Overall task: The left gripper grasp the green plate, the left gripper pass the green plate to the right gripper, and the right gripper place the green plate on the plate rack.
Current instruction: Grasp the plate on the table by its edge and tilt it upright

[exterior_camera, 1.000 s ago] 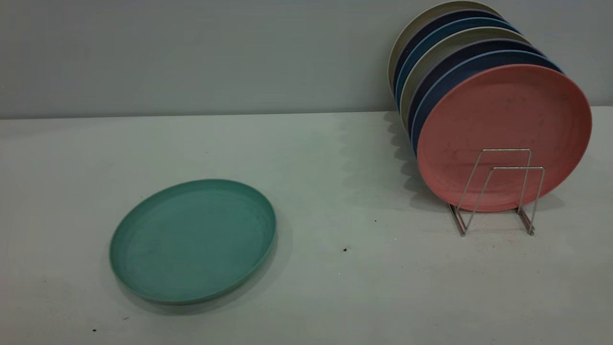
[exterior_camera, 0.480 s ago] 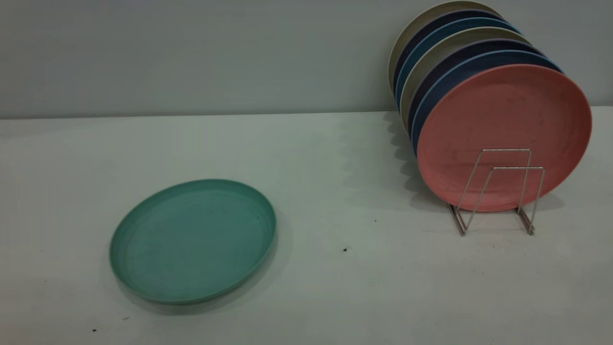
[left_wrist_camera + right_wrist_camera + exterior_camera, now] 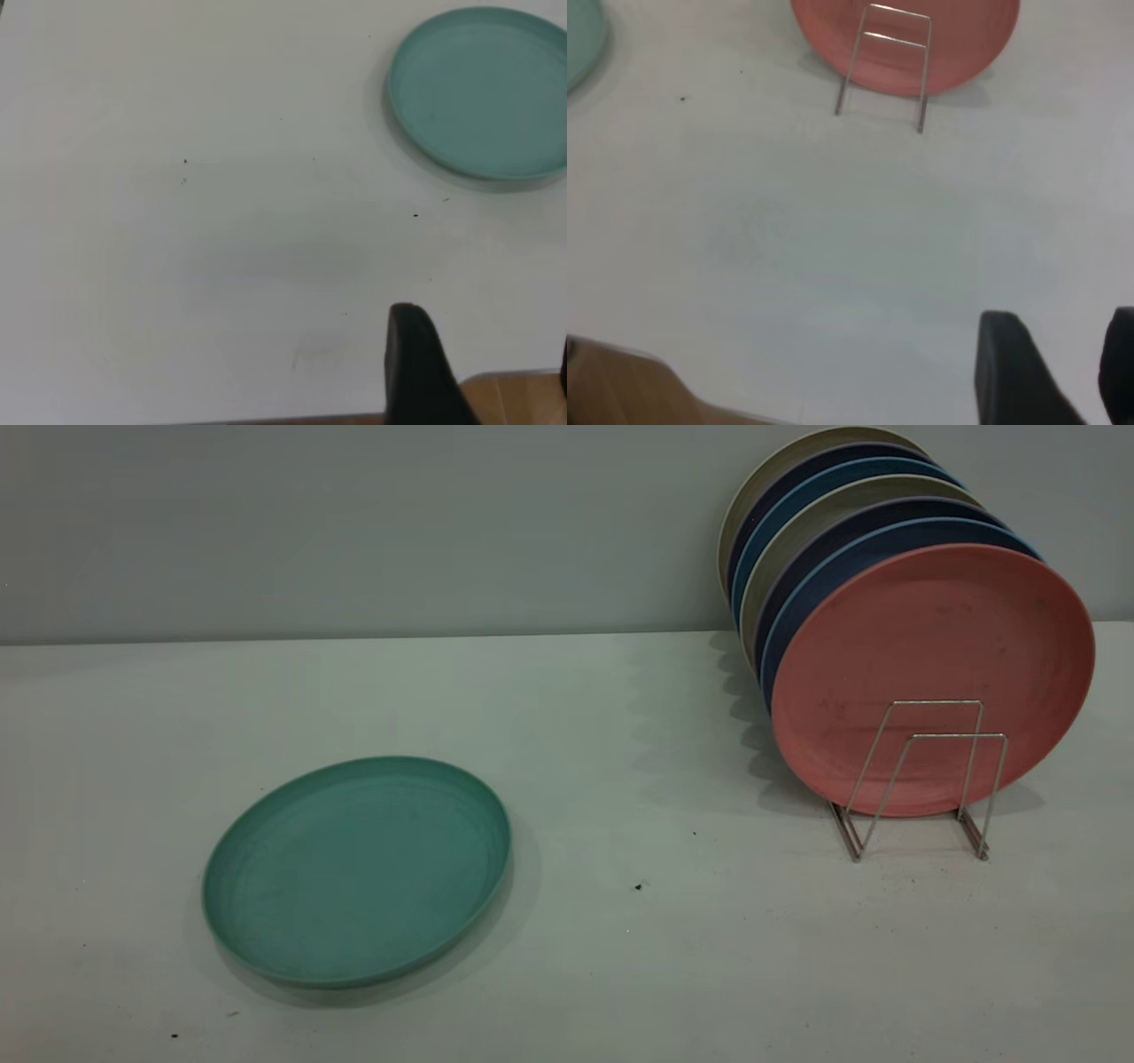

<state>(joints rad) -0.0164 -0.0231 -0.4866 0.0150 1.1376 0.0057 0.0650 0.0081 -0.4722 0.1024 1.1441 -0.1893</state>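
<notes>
Left wrist view: the green plate (image 3: pixel 483 88) is seen flat, well apart from the left claw (image 3: pixel 478 372) (parted, empty) — nearer than the right claw (image 3: pixel 1054 372), likewise parted.

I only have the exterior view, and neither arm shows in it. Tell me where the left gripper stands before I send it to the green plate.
Observer: The left gripper hangs open over the table, near its edge and well apart from the green plate.
Operator: Now report the right gripper.
Observer: The right gripper is open too and holds nothing. It hangs over the table, apart from the plate rack.
</notes>
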